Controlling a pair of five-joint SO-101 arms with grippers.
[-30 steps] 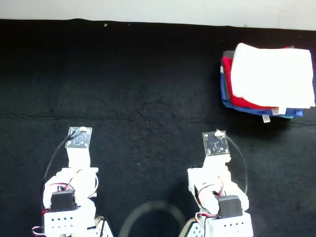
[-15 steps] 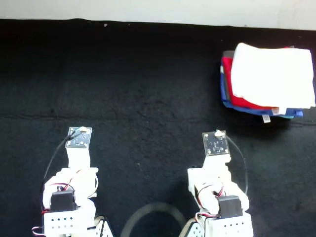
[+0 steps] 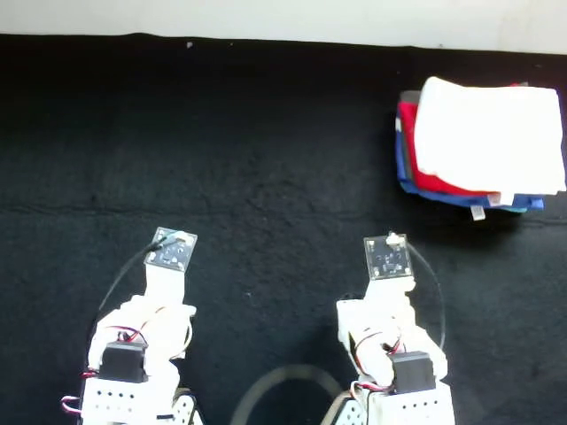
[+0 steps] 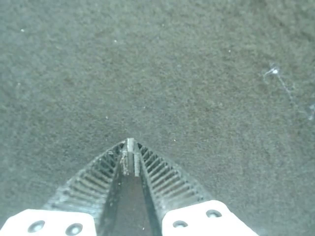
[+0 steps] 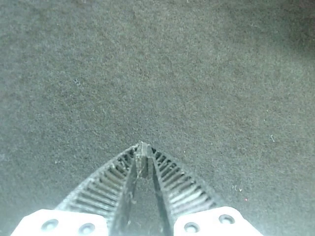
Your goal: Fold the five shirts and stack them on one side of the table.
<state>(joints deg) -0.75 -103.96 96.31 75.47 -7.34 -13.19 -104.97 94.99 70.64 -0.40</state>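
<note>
The left arm [image 3: 142, 341] had swung since the earlier frames: its wrist end now pointed up and toward the right arm [image 3: 391, 341], where before it had pointed straight up the surface [image 3: 266, 133]. Its base had also shifted a little in the high view. The right arm had not moved and pointed straight ahead.

The left tool [image 4: 129, 145] was clenched, its two ribbed fingers meeting at the tips with nothing between them, above bare black cloth. The right tool [image 5: 143, 147] was clenched and unloaded in the same way, also over bare cloth.

The stack [image 3: 483, 146] lay at the far right of the surface, well apart from both arms and in the same place as before. A folded white shirt [image 3: 492, 133] sat on top. A red shirt [image 3: 408, 133] showed under it along the inner edge, and a blue shirt [image 3: 403, 170] showed below that. A small white tag [image 3: 478, 212] stuck out at the near edge.
</note>
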